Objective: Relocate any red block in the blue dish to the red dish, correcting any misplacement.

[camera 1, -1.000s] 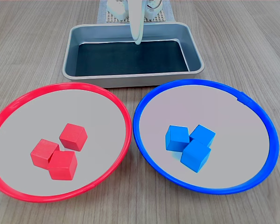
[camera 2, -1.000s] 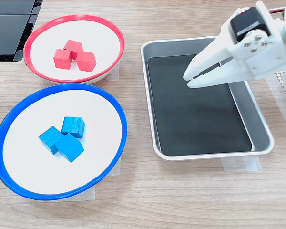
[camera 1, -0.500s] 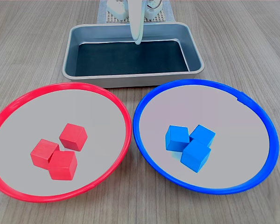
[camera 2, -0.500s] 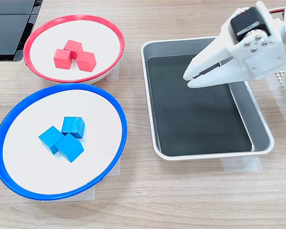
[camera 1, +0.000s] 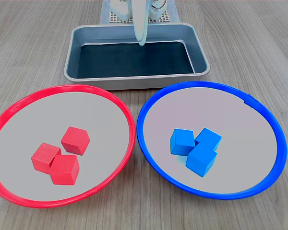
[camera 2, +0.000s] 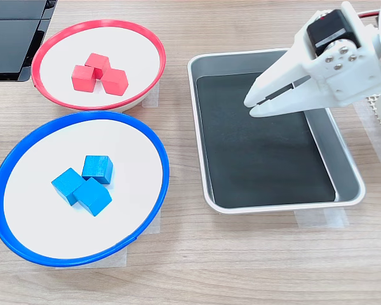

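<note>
A wooden tabletop (camera 1: 259, 57) fills both exterior views, pale grey-brown with long streaks of grain and fine seams between boards. In the first exterior view the grain runs across the frame; in the second exterior view (camera 2: 241, 267) it looks warmer and lighter. Light is soft and even, with only faint shadows. At the upper left of the second exterior view a dark flat panel (camera 2: 13, 38) lies on the table, cut off by the frame edge. No walls, floor or windows show.
</note>
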